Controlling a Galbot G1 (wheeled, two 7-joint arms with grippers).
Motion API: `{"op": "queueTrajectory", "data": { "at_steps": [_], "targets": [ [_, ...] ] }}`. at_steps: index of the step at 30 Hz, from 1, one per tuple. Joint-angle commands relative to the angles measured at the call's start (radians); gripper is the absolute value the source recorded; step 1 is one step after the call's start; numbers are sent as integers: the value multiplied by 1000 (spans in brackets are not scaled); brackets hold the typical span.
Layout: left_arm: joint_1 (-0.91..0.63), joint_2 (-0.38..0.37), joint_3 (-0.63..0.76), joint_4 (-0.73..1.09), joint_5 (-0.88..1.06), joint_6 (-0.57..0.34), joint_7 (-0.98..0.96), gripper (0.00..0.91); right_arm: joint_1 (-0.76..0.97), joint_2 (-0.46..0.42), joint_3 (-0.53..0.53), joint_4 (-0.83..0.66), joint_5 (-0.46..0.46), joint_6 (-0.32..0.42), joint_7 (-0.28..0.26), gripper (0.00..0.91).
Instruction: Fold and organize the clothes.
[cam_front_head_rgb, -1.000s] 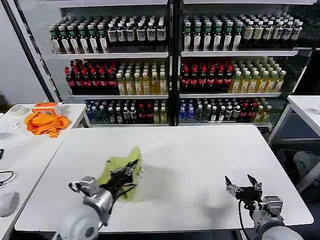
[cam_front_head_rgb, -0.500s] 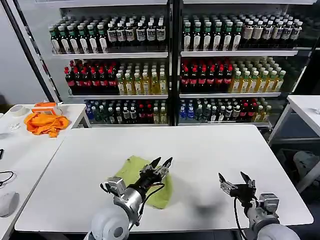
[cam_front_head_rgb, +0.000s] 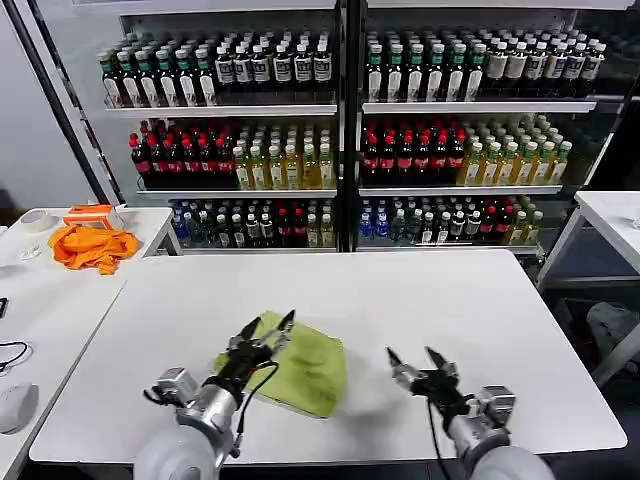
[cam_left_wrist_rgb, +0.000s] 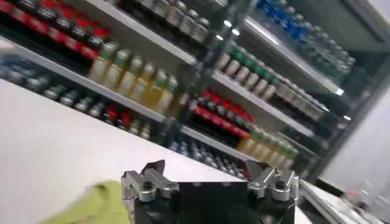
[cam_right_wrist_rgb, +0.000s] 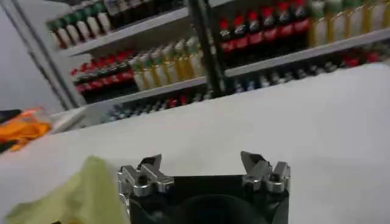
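From the head camera you look forward and down over the white table (cam_front_head_rgb: 420, 300), with the drinks shelving (cam_front_head_rgb: 345, 130) standing beyond its far edge. Both wrist cameras sit well above the table top, each just behind its own gripper, and face roughly toward that same shelving (cam_left_wrist_rgb: 201, 67) (cam_right_wrist_rgb: 201, 55). All three views share the table surface (cam_right_wrist_rgb: 292, 122), the bottle rows and the green T-shirt (cam_front_head_rgb: 300, 365) (cam_left_wrist_rgb: 91, 204) (cam_right_wrist_rgb: 73, 195) lying on the table.

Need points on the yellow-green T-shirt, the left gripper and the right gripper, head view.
yellow-green T-shirt (cam_front_head_rgb: 310, 368): head view, middle of the folded cloth.
left gripper (cam_front_head_rgb: 268, 326): head view, midway between its open fingertips.
right gripper (cam_front_head_rgb: 414, 355): head view, midway between its open fingertips.
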Motion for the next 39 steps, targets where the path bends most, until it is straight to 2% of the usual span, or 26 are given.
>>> {"op": "queueTrajectory", "data": {
  "at_steps": [1,10,11,12,13,14,15,33,39],
  "targets": [
    [95,0,-129,-21,16,-30,-14,907,94,101,-294,-120,-33,15,-25,907],
    [91,-3,-125,-18,24,-29,-13,907,192,155,-328,-205,-42,16,-29,907],
    [90,-3,-125,-17,24,-29,-13,907,200,157,-325,-211,-42,23,-28,826],
    [89,-4,-124,-16,24,-29,-13,907,208,159,-321,-230,-42,32,-25,705],
    [88,-5,-123,-16,25,-29,-13,907,214,161,-314,-245,-42,39,-22,544],
    [86,-6,-122,-14,26,-29,-12,907,219,162,-307,-253,-41,45,-20,40],
    [84,-7,-120,-12,26,-29,-12,907,227,163,-298,-270,-40,56,-16,0],
    [64,-12,-101,12,31,-26,-9,907,264,158,-203,-356,-4,93,-13,0],
    [69,-13,-97,13,33,-26,-7,907,343,144,-158,-443,-2,66,-11,0]
  ]
}}
